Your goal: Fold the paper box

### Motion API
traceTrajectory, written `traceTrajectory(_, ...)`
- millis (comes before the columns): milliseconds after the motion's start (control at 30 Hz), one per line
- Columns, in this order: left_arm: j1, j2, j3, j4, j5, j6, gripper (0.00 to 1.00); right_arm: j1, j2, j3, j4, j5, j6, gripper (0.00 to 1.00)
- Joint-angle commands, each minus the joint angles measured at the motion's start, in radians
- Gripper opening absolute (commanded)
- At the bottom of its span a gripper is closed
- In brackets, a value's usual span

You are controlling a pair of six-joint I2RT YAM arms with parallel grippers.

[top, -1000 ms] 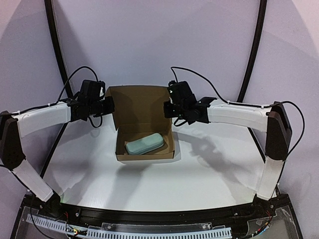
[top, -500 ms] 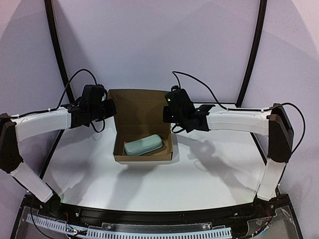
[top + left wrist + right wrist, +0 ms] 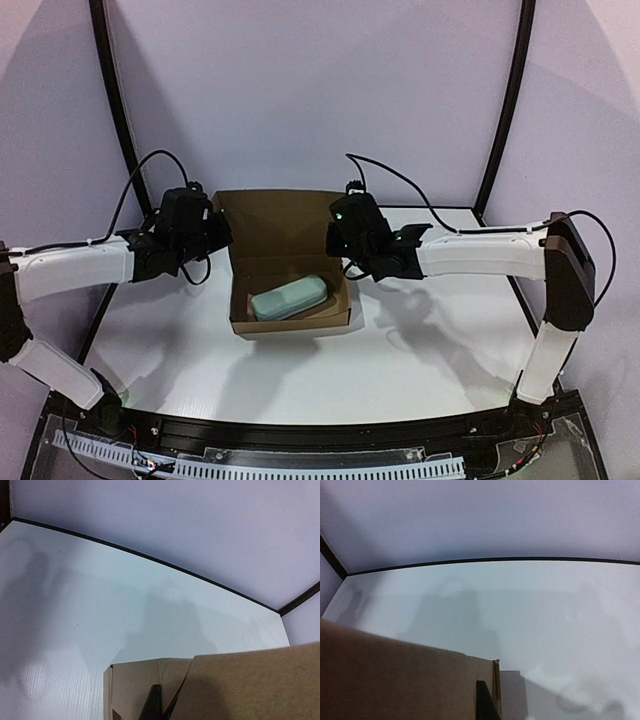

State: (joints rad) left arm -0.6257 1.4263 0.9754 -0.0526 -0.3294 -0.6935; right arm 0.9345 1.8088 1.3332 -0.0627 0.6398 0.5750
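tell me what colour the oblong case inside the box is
Pale grey-green. The case shows best in the top external view, lying in the brown paper box.

Soft violet-tinged light casts faint shadows on the table [image 3: 450, 370]; the paper box [image 3: 240, 685] blurs close up.

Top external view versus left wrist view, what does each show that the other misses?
Only the top view shows both arms, the right gripper and the pale green case lying in the paper box. Only the left wrist view shows one dark finger against the cardboard edge up close. Both show the brown box and the white table.
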Motion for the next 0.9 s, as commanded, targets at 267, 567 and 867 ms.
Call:
traceTrajectory(267,-0.121,-0.025,-0.24,-0.076,0.054,-0.071,0.01,0.067,0.007,-0.186,-0.03,-0.131,-0.018,0.0)
traceTrajectory(567,-0.178,0.018,-0.191,-0.073,0.008,-0.124,0.01,0.069,-0.01,-0.227,0.037,-0.149,-0.056,0.0)
traceTrajectory(867,-0.202,0.079,0.009,-0.221,-0.084,-0.187,0.01,0.068,-0.004,-0.175,-0.027,-0.179,-0.06,0.0)
